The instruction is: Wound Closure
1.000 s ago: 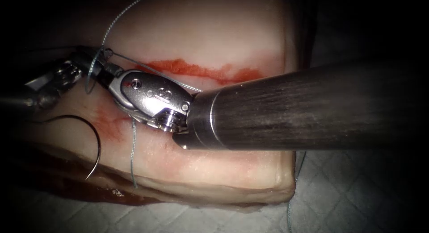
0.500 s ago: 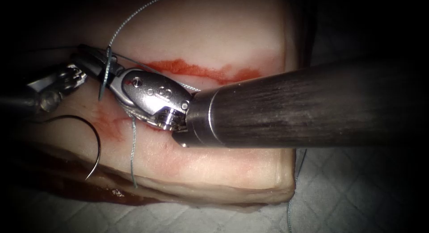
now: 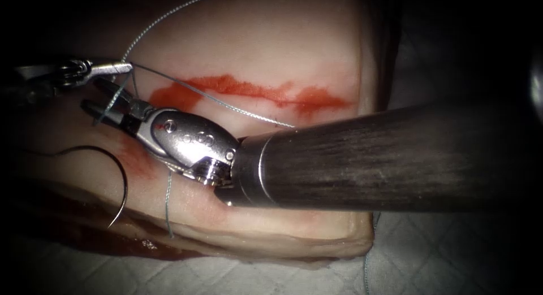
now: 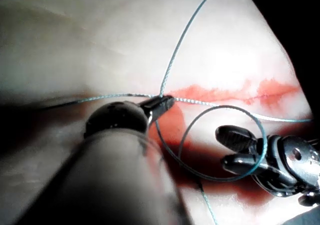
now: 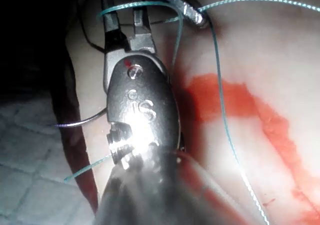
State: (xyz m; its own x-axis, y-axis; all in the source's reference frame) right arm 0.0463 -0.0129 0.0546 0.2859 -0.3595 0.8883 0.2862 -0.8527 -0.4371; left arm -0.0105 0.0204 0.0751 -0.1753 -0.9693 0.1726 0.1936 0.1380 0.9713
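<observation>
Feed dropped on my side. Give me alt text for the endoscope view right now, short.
The left arm's claw is shut on the thin blue-grey thread at the left end of the red-stained cut in the pale pork tissue. The right arm's claw stands open with a thread loop around it, holding nothing. The dark curved needle lies free on the tissue, left.

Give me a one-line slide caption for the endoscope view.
Left tool shut on thread; right tool open with thread looped around its jaws; needle lies free on tissue.
</observation>
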